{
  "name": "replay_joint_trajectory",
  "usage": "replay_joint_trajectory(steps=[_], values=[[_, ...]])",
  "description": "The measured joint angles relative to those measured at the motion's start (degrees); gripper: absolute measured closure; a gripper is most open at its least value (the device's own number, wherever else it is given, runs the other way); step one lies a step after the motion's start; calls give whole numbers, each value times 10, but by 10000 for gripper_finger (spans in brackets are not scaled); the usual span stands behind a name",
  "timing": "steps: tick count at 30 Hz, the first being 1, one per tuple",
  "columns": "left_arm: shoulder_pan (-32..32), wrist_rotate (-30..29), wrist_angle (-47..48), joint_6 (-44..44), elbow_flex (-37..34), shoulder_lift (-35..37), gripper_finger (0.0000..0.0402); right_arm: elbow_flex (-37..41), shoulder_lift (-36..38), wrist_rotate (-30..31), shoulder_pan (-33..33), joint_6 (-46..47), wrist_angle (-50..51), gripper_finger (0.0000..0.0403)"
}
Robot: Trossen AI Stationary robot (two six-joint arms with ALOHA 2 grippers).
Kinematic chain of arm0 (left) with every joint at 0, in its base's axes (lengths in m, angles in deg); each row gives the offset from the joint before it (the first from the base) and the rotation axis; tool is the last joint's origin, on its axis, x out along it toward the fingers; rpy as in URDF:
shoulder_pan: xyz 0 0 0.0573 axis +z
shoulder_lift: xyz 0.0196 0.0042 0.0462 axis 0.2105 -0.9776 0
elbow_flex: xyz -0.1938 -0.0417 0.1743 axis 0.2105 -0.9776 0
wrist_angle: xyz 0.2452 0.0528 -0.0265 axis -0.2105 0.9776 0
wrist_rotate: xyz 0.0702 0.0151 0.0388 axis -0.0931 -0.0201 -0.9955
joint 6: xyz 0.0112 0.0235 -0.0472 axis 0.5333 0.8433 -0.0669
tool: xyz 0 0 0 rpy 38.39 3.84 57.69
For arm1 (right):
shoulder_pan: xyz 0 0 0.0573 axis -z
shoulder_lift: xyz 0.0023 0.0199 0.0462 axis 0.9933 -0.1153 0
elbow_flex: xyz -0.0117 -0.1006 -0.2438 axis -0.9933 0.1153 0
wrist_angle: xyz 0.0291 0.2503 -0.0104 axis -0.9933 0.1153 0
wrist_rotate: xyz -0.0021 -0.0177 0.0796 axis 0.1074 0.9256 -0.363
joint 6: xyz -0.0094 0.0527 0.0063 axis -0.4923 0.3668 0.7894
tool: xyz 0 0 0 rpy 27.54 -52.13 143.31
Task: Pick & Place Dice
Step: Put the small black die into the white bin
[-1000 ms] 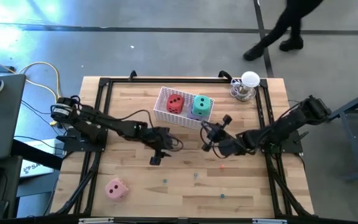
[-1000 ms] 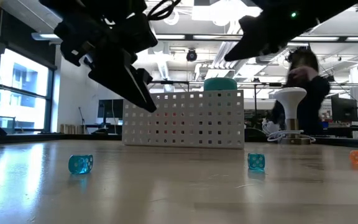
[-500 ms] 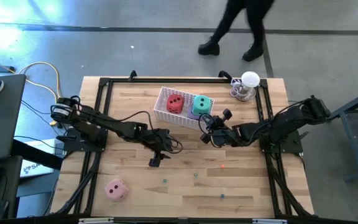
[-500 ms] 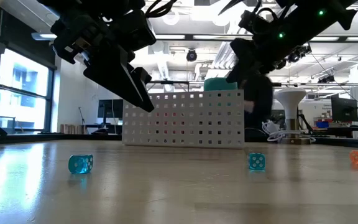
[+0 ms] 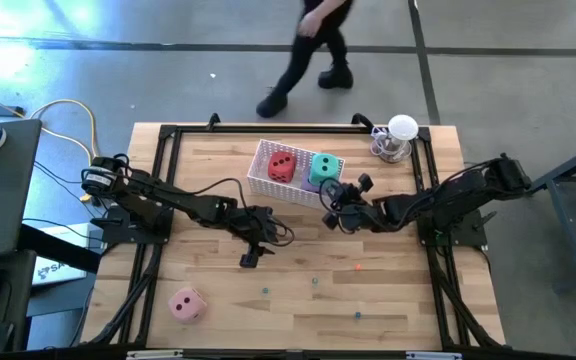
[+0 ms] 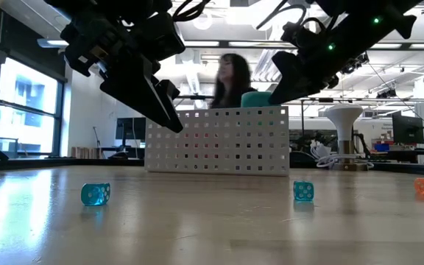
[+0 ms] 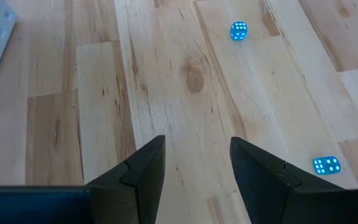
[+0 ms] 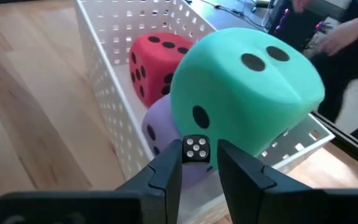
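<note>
The right gripper [image 8: 197, 163] pinches a small dark die [image 8: 196, 148] between its fingertips, just short of the white basket [image 8: 104, 93] and right against the green die [image 8: 247, 93]. That die sits atop the purple die [image 8: 160, 127], and the red die [image 8: 157, 59] lies deeper in the basket beyond it. To drop the small die cleanly, the claw should probably rise and carry over the near wall toward the open floor beside the red one, since releasing here risks it bouncing off the green face. The left gripper [image 7: 194, 171] hovers over bare wood, fingers parted and empty, two small blue dice [image 7: 239, 30] ahead; the pink die [image 5: 187, 303] lies well behind it
</note>
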Motion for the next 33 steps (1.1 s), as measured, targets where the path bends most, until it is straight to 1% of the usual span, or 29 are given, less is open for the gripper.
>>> replay_joint_trajectory(steps=[3,6,10,16,21,25,33], values=[[0,0,0,0,0,0,226,0,0,0,-2,0,0,306],[0,0,0,0,0,0,226,0,0,-6,-1,1,0,290],[0,0,0,0,0,0,226,0,0,-23,-1,13,1,252],[0,0,0,0,0,0,226,0,0,-24,-1,14,0,185],[0,0,0,0,0,0,226,0,0,-23,-1,15,0,147],[0,0,0,0,0,0,226,0,0,-2,-1,24,1,136],[0,0,0,-3,0,0,226,0,0,5,0,50,14,140]])
